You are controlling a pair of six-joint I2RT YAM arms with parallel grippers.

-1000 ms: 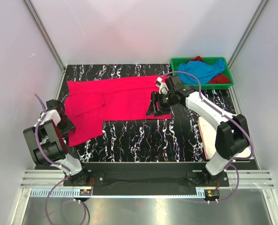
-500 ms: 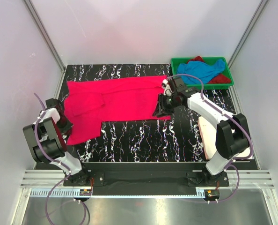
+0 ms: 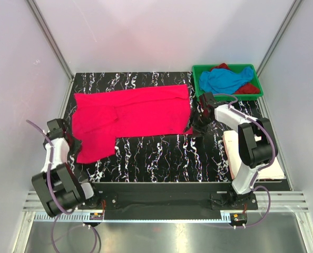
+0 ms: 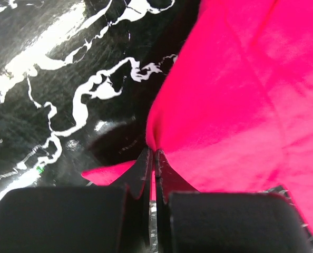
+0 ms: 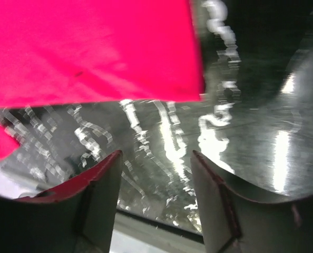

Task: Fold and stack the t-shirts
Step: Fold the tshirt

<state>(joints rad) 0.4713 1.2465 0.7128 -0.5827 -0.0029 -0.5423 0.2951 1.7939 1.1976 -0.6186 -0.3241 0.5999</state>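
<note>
Where pink t-shirt [image 4: 241,105] bunches, left gripper [image 4: 152,154] pinches it.

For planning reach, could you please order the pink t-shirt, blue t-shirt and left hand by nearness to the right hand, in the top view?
From the right hand:
1. pink t-shirt, just to its left.
2. blue t-shirt, back right.
3. left hand, far left.

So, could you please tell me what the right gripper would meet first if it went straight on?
Most likely the bare table between its open fingers, just short of the hot pink t-shirt's edge, though depth is unclear.
</note>
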